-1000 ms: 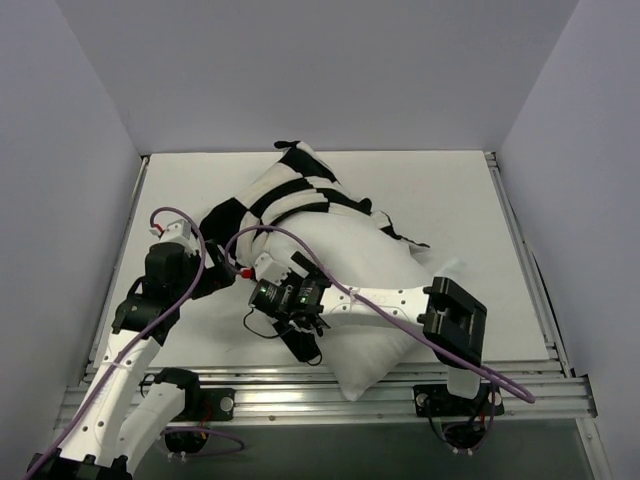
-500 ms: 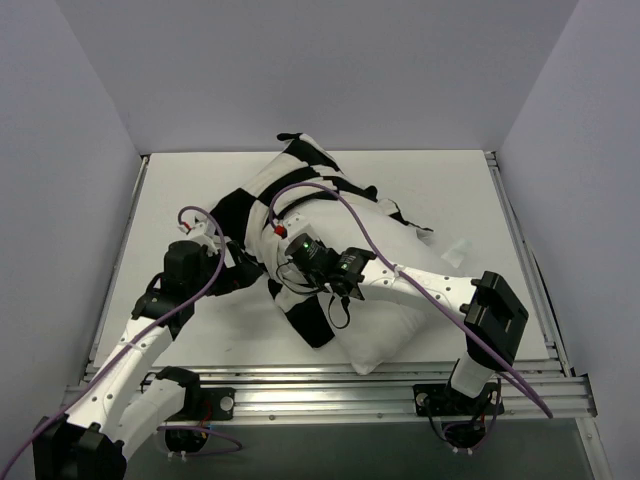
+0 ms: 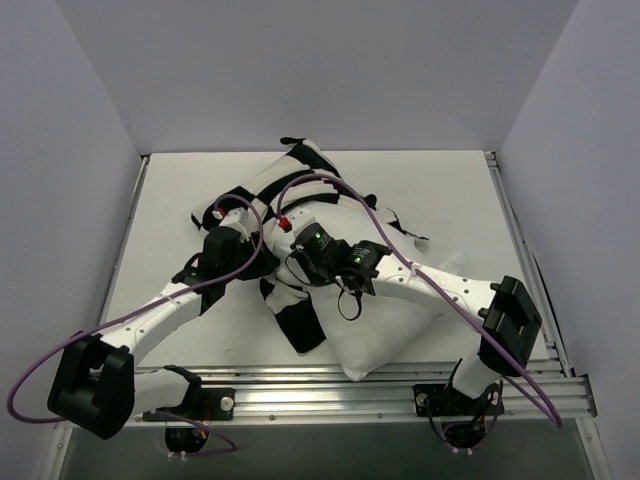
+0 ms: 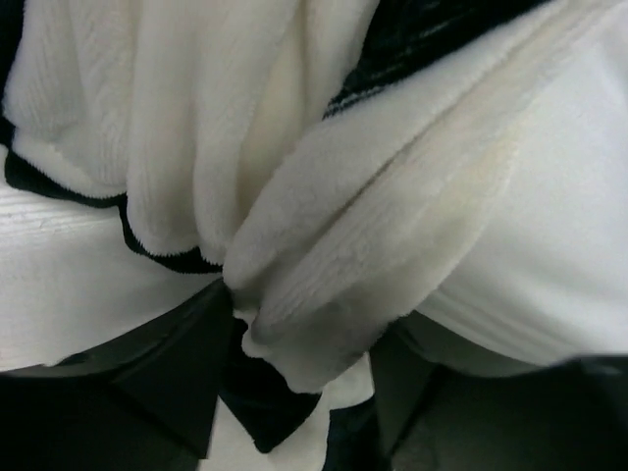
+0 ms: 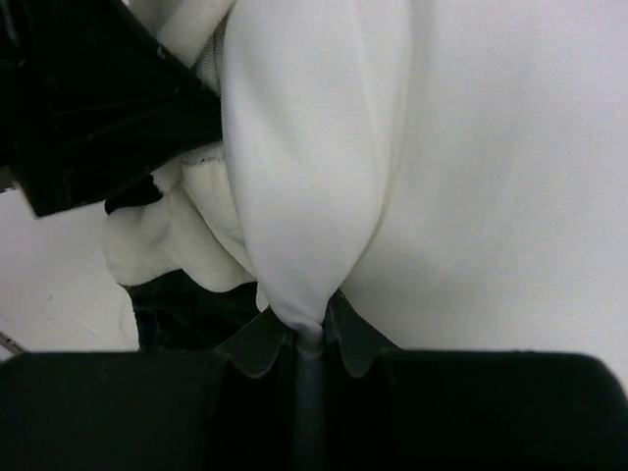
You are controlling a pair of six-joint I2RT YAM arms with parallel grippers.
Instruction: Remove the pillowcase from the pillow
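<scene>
Widest of all, the white surface [image 3: 450,190], walled in pale grey on three sides. Across its middle, the pillow [image 3: 400,320]: plump, plain white, lying slantwise, near corner close to the front rail [image 3: 330,385], far end buried in cloth. Over that far left end, the pillowcase [image 3: 300,170], black and white checks bunched and rucked, fleecy white lining turned out in places, one checked flap trailing down the near left side of the pillow. Left arm [image 3: 160,310] reaching in from the left, right arm [image 3: 440,285] stretched across the pillow from the right, purple cables [image 3: 330,190] looping above both. Wrists close together at the edge of the bunched pillowcase. Right tool [image 5: 309,339] closed tight, pinching a peak of smooth white pillow cloth between its fingertips, rumpled lining just to the left of it. Left tool [image 4: 299,358] with fingers apart on either side of a thick fleecy fold of the pillowcase; gripping or merely flanking, cannot tell.
</scene>
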